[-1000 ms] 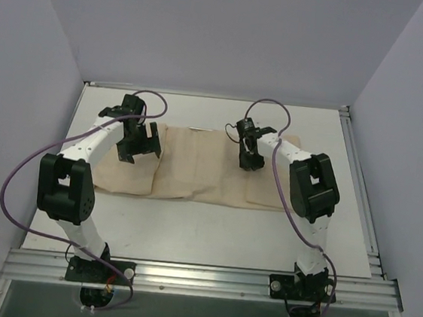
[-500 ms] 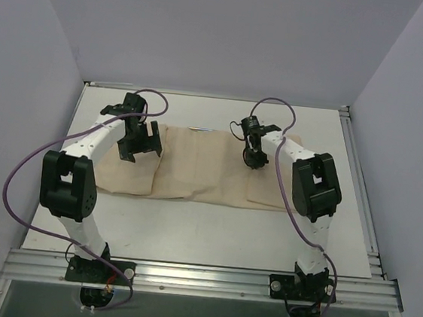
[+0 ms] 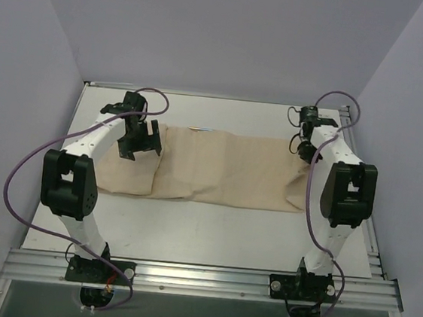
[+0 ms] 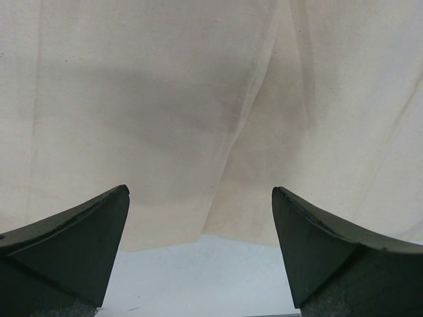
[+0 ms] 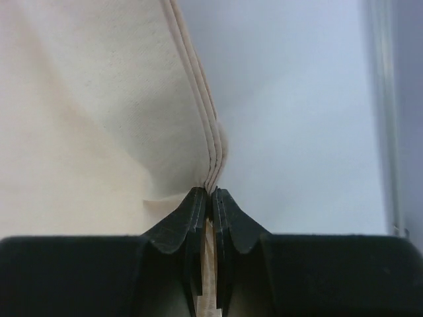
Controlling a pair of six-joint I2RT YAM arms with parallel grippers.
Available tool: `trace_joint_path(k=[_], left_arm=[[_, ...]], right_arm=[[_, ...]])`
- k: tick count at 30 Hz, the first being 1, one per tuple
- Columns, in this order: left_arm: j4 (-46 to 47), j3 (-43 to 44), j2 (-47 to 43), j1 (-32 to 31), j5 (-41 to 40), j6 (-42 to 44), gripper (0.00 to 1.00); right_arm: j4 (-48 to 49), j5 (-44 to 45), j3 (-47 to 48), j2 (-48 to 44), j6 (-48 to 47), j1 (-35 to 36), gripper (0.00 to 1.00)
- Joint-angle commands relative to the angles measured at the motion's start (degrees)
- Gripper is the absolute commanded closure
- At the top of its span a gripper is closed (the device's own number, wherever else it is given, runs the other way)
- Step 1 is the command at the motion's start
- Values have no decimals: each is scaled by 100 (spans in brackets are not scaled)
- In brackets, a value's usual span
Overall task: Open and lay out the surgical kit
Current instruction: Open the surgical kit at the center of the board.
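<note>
The surgical kit shows only as its large beige cloth wrap (image 3: 218,167), spread in a wide band across the far half of the table. My right gripper (image 3: 304,148) is at the wrap's right end. The right wrist view has the gripper (image 5: 211,192) shut on the stitched hem of the cloth wrap (image 5: 99,99), which is lifted into a fold. My left gripper (image 3: 138,148) hovers over the wrap's left part. Seen from the left wrist, that gripper (image 4: 200,191) is open with nothing between its fingers, above the wrap (image 4: 165,99) where a flap edge runs.
The white table (image 3: 211,230) shows in front of the wrap and as a strip behind it. A metal rail (image 3: 359,189) runs along the right edge close to my right arm. Grey walls close in the left, right and back.
My right gripper closed on the wrap's hem near the middle and carried it to the right end, unfolding that flap. The left arm has hardly moved.
</note>
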Motion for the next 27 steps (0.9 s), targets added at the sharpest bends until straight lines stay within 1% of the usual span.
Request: trace_joint_path(k=[1,4,5,7,8,10,11,13,14,17,20,21,24,27], left_arm=[[1,304,105,31,-66,132,2],[27,348,193,22,-66,194,5],[-68,383,228,22,-232,211,5],[-104,471,307,-39,-286,220,5],[-139,480,325,-66,-312,229,5],[-192,541,369,-171,-435,229,5],[-227,567,378,-215,-470,238,5],[-227,611,413,-337,-593,238,5],[-253,646,431,-373,-637,238,5],[-315,752,588,-540,-883,229,5],[-394,849,791,-698,-1182,168,5],[-403,858,843,-733,-1287,150,5],[-438,867,1063,-839,-1612,89,5],[-324,753,1169,-874,-1771,80,4]], right_arm=[[-858,1005,-258,-537,-36,-1026,100],[-955,1127,-224,-792,-168,-1528,73],[-1008,1154,-162,-827,-177,-1590,53],[-1149,1058,-48,-889,-98,-1626,44],[-1202,962,74,-898,-46,-1617,37],[-1272,656,277,-898,51,-1583,32],[-1229,505,452,-915,34,-1452,30],[-1246,277,698,-863,8,-1249,29],[-1246,188,900,-837,-19,-1005,28],[-1246,-101,1086,-748,-98,-713,28],[-1185,-522,982,-889,-28,-615,28],[-1150,-611,833,-1011,-10,-459,28],[-1009,-875,630,-1196,16,-405,28],[-930,-999,401,-1293,8,-369,28]])
